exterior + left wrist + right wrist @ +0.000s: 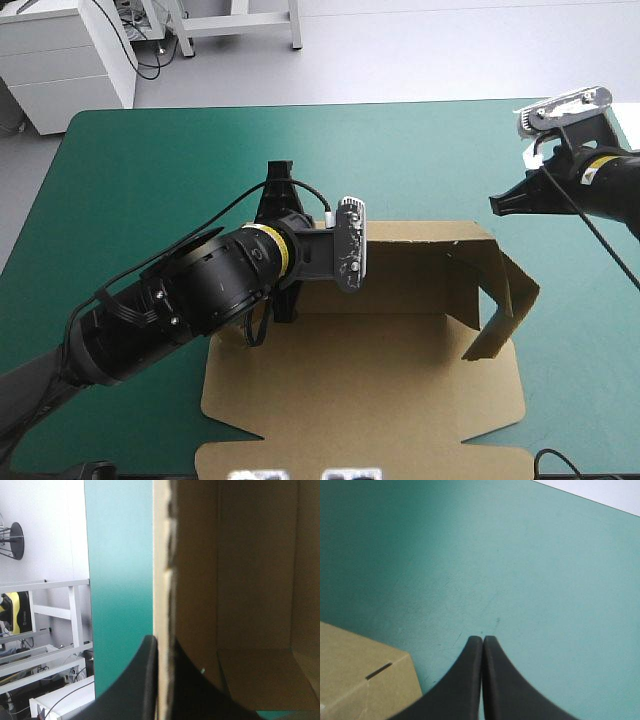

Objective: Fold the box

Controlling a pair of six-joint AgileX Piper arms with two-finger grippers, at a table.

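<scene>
The brown box point(380, 360) lies partly raised in the middle of the teal-green table point(150, 170), its far wall and right wall point(503, 290) standing and its front flap flat toward the near edge. My left gripper point(281, 187) is at the box's far side. In the left wrist view it point(162, 642) is shut on the top edge of the box's far wall, with the inside of the box point(240, 580) beyond. My right gripper point(497, 203) is shut and empty, just off the box's far right corner. In the right wrist view it point(483, 640) points at bare cover beside that corner point(360, 680).
Teal-green cover point(520, 555) stretches to the far and right of the box. The table's far edge point(300, 108) has white furniture behind it. The left arm's body covers the box's far left part.
</scene>
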